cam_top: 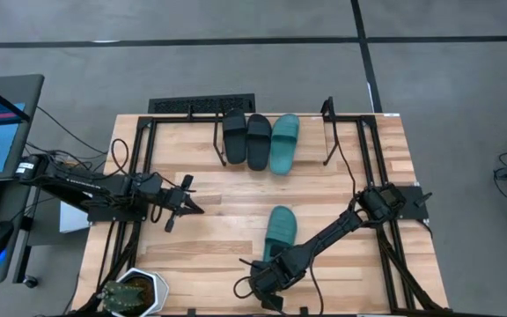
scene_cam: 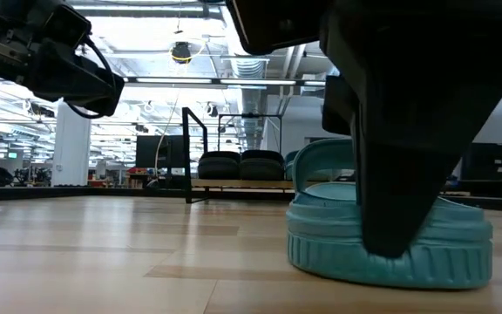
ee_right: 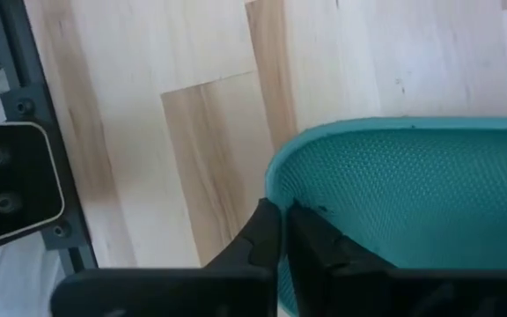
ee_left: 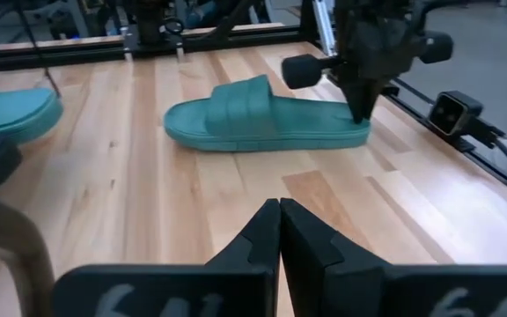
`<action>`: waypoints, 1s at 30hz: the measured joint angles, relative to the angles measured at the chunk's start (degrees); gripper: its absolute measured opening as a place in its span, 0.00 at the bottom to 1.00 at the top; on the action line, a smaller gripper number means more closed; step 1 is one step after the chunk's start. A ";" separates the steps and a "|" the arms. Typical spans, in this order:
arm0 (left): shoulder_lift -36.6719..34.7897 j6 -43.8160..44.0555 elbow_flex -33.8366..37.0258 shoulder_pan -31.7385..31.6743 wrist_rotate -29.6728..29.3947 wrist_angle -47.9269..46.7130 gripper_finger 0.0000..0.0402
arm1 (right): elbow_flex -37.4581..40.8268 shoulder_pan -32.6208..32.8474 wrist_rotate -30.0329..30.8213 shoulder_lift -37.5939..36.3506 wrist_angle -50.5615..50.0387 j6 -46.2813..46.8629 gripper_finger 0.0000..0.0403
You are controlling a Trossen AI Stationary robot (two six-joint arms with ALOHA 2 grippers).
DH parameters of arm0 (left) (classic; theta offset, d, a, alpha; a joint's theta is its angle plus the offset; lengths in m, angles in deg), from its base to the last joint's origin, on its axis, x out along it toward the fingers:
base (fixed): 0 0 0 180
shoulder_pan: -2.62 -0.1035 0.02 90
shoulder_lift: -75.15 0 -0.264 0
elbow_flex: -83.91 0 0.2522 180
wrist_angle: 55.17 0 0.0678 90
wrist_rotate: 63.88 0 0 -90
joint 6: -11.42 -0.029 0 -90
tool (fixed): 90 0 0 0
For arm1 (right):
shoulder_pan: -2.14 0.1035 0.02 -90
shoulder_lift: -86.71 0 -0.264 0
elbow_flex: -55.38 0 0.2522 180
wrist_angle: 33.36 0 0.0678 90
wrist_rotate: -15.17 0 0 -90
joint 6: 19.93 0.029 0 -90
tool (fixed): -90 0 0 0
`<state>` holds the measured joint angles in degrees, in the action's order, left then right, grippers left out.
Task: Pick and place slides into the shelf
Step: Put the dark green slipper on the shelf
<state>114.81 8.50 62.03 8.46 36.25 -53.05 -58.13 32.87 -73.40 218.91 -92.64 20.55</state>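
From above, three slides sit side by side in the shelf (cam_top: pixel 327 132) at the far edge of the bench (cam_top: pixel 209 220): two black slides (cam_top: pixel 246 138) and a teal slide (cam_top: pixel 284 143). A second teal slide, the loose teal slide (cam_top: pixel 280 232), lies on the bench nearer the front. The right tool (cam_top: pixel 269 269) is at its heel end; the left tool (cam_top: pixel 186 195) hangs over bare wood well to the left. A potted plant (cam_top: pixel 135 292) stands at the front-left corner.

At bench height, the loose teal slide (scene_cam: pixel 390 227) fills the foreground with the right tool's dark finger in front of it (the shelf and its slides show far behind).

From the left wrist, the left tool (ee_left: pixel 280 231) has its fingers pressed together on nothing.

From the right wrist, the right tool (ee_right: pixel 282 231) has its fingers together at the loose teal slide's (ee_right: pixel 412 194) heel rim; whether they pinch it I cannot tell.
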 joint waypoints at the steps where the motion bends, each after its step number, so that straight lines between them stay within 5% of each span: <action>1: 0.00 0.02 -0.02 0.41 -0.02 0.02 0.00 | 0.00 0.33 0.56 0.00 0.00 0.51 0.01; 11: -0.01 0.02 -0.01 2.27 -0.13 0.27 0.00 | -1.35 4.83 4.88 -0.10 -2.57 7.95 0.00; 24: -0.02 2.05 -0.01 2.27 -3.02 0.31 0.00 | -15.09 8.31 9.80 0.78 -42.88 19.81 0.00; 30: -0.02 2.05 -0.02 2.27 -3.02 0.31 0.00 | -16.50 8.36 11.55 -0.60 -44.73 19.83 0.00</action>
<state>114.79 10.56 62.01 10.72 33.24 -52.75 -74.63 41.22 -61.85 218.31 -137.38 40.38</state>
